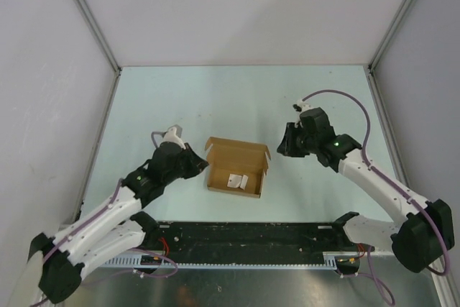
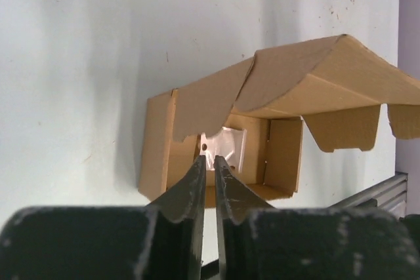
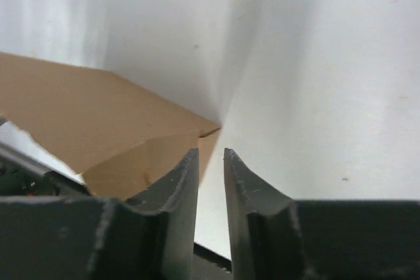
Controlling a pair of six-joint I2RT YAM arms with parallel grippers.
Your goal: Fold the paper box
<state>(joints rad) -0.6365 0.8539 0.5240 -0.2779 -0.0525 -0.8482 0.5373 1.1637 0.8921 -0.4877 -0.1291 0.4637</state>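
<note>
Left hand point(image 2: 208, 157), right hand point(image 3: 210, 153) flank paper box point(image 1: 238, 153) edges.

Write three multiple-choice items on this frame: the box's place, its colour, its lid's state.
1. Where is the paper box? A) held in the air B) on the table between both grippers C) off the table
2. Its colour? A) white B) blue C) brown
3. Its lid? A) raised open B) shut flat C) torn off

Answers: 1 B, it rests on the table between the left gripper and the right gripper. 2 C, it is plain brown cardboard. 3 A, the lid stands up over the open tray.
</note>
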